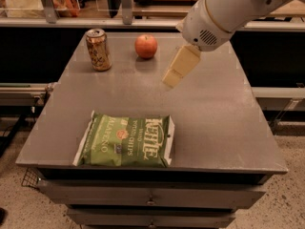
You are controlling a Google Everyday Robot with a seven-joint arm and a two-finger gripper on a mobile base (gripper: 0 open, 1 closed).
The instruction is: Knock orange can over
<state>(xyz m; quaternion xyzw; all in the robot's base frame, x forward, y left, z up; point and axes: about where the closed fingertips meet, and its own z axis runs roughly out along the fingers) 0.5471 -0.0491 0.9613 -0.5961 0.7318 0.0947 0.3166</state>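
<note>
The orange can stands upright at the back left of the grey table. It is gold-brown with a pale print and a silver top. My gripper hangs from the white arm that comes in from the upper right. It hovers over the middle back of the table, pointing down and to the left. It is to the right of the can, well apart from it, and just in front of the apple. Its fingers are wide open and hold nothing.
A red-orange apple sits at the back of the table, between the can and the arm. A green chip bag lies flat near the front edge. Shelving and a rail run behind the table.
</note>
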